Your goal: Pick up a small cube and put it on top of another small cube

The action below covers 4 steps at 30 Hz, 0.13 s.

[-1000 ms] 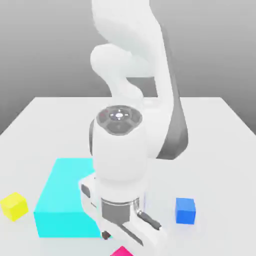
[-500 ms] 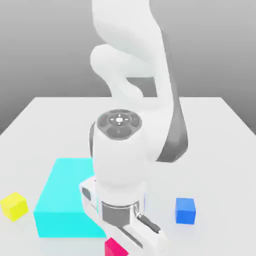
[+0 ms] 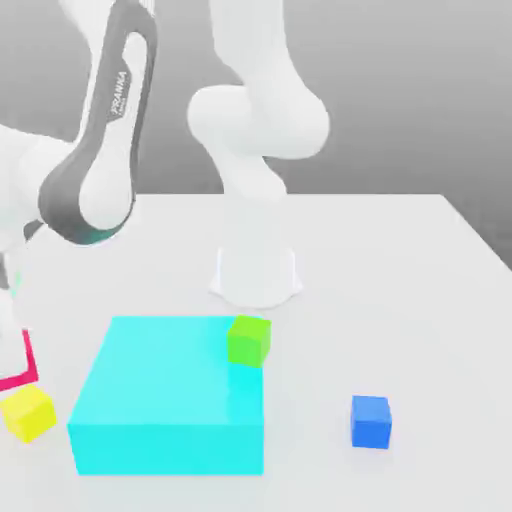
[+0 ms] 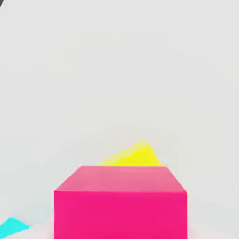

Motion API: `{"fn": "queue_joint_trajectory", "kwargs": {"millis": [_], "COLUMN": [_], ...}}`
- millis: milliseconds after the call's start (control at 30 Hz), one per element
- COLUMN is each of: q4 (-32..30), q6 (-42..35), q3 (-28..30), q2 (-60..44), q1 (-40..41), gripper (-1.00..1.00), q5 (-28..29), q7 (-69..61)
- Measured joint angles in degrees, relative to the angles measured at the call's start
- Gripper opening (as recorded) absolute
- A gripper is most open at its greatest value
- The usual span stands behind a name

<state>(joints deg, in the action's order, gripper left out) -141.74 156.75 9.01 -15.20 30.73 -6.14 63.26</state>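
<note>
The small cube (image 3: 31, 364), magenta-pink, hangs at the exterior view's left edge, just above the yellow small cube (image 3: 28, 412) that rests on the table. My gripper (image 3: 10, 355) is shut on the pink cube, and most of the hand is cut off by the frame edge. In the hand view the pink cube (image 4: 120, 203) sits close to the camera. The yellow cube (image 4: 133, 157) peeks out from behind it.
A big cyan block (image 3: 170, 400) lies right beside the yellow cube, with a green cube (image 3: 248, 340) at its far right corner. A blue cube (image 3: 371, 421) stands alone to the exterior view's right. The arm's base (image 3: 255, 272) stands at mid table.
My gripper shut on the pink cube near the front edge. The arm then swung to the exterior view's left and carried the cube over the yellow one, uncovering the green cube.
</note>
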Motion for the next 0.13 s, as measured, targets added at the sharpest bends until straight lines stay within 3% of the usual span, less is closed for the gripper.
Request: {"fn": "queue_joint_trajectory", "kwargs": {"millis": [33,133], "q4": [0.05,0.05], "q6": [1.15,1.15], "q3": [-0.34,-0.34], "q2": [-1.25,-1.25], "q1": [0.33,0.33], "gripper": [1.0,1.0], "q5": [-0.47,-0.47], "q7": [-0.38,-0.38]}}
